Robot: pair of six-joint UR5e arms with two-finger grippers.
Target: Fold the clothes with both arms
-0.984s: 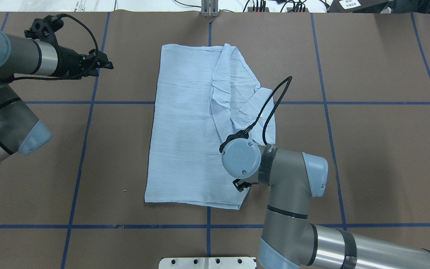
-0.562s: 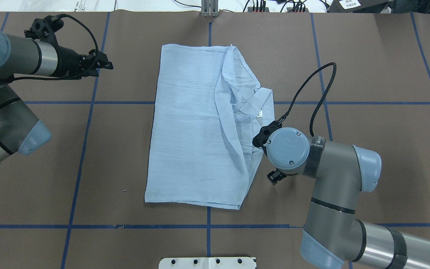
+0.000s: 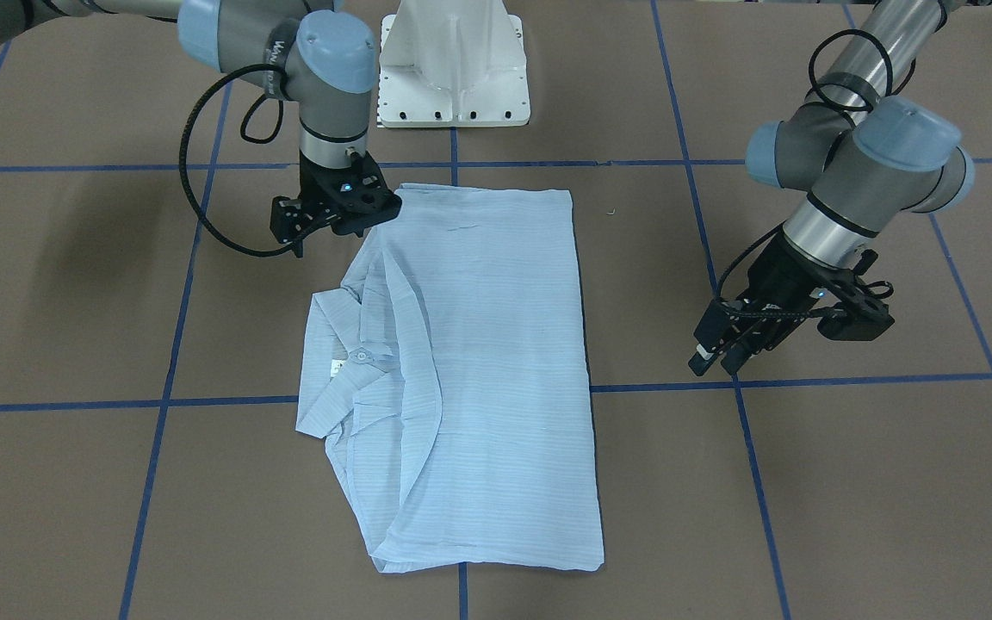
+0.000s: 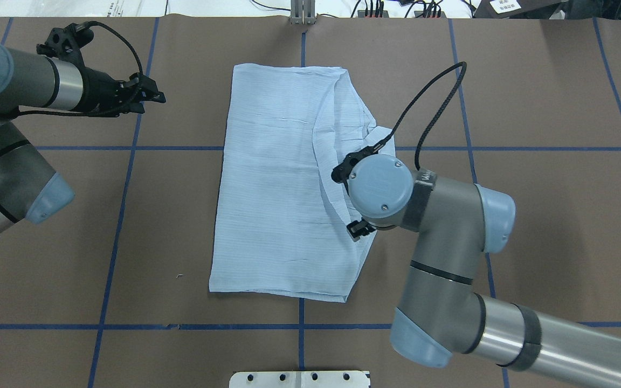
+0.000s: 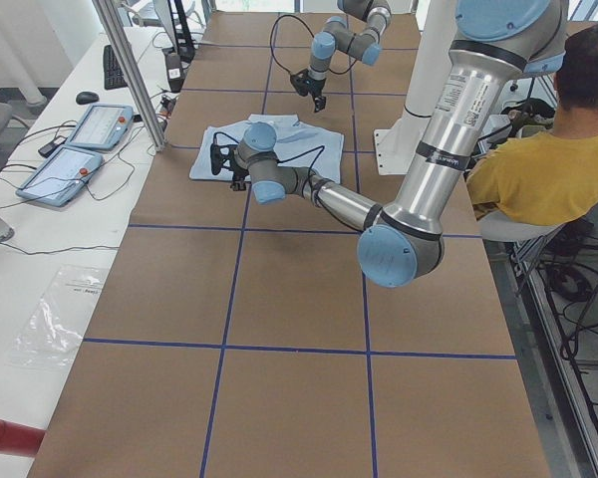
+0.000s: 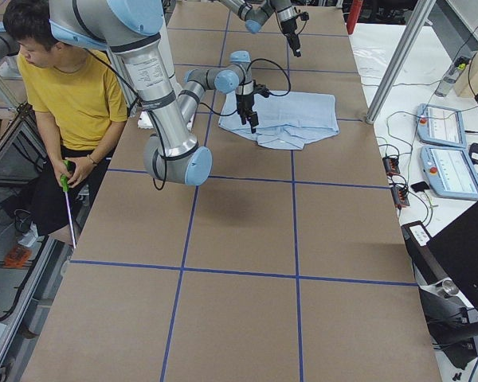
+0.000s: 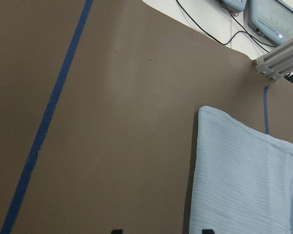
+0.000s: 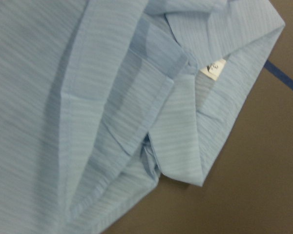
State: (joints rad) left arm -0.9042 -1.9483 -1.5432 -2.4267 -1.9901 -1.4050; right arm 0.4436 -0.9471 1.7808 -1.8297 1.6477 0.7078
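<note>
The shirt (image 4: 275, 194) lies flat in the middle of the brown table (image 4: 547, 226), folded into a long rectangle. Its left edge is straight. On the robot's right side a loose flap forms a raised ridge, and the collar (image 3: 350, 366), with its white label (image 8: 214, 69), sticks out past the rectangle's edge.

The right gripper (image 3: 332, 215) hangs over that untidy right edge, toward the hem end. Its wrist hides it from above but the front view shows that its claw is spread. No cloth visibly hangs from it.

The left gripper (image 3: 717, 360) sits well apart from the shirt. Its 2 fingertips (image 7: 207, 230) are spread, with nothing between them.

The main risk, as I judge it, is a bad pinch on the right side. The fabric is thin and stacked there, so the claw could catch 2 layers instead of 1 and drag the neat panel. With nothing pinning the left edge, a pull by 1 arm could skew the whole shirt. The right arm's looping cable (image 4: 434, 102) could also brush the collar.
</note>
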